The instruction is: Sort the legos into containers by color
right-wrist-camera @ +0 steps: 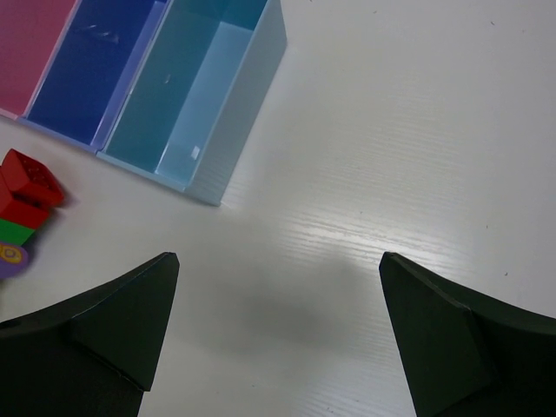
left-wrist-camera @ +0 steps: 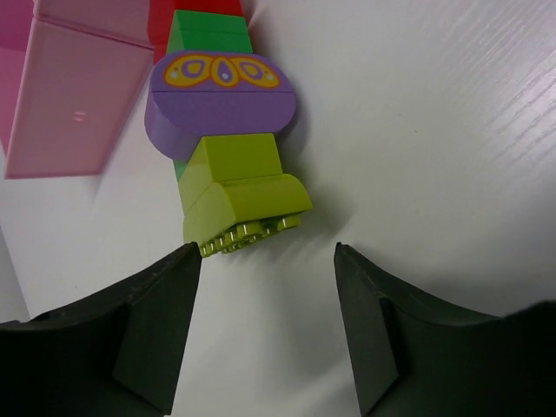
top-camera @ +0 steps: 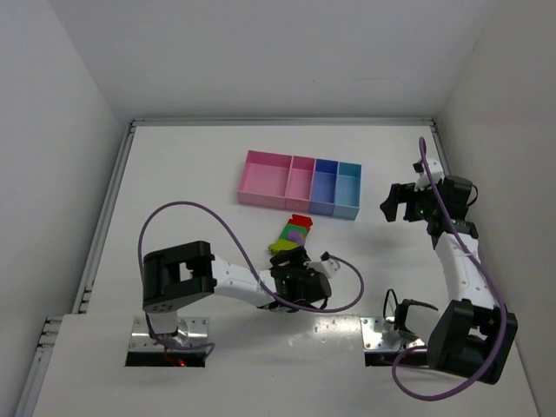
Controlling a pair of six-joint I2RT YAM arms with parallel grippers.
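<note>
The legos are one joined stack lying on the table: a yellow-green brick (left-wrist-camera: pixel 243 195) nearest me, then a purple piece (left-wrist-camera: pixel 221 95) with an orange pattern, a green brick (left-wrist-camera: pixel 211 30) and a red brick (left-wrist-camera: pixel 195 13). From above, the stack (top-camera: pixel 291 234) lies just in front of the containers (top-camera: pixel 300 184). My left gripper (left-wrist-camera: pixel 268 252) is open, its tips level with the studded end of the yellow-green brick, nothing between them. My right gripper (right-wrist-camera: pixel 278 261) is open over bare table, right of the light blue bin (right-wrist-camera: pixel 195 95).
The four joined bins are a wide pink one (top-camera: pixel 263 176), a narrower pink one (top-camera: pixel 300 181), a dark blue one (top-camera: pixel 324 184) and a light blue one (top-camera: pixel 347 188). White walls enclose the table on three sides. The right arm (top-camera: pixel 460 278) stands at the right.
</note>
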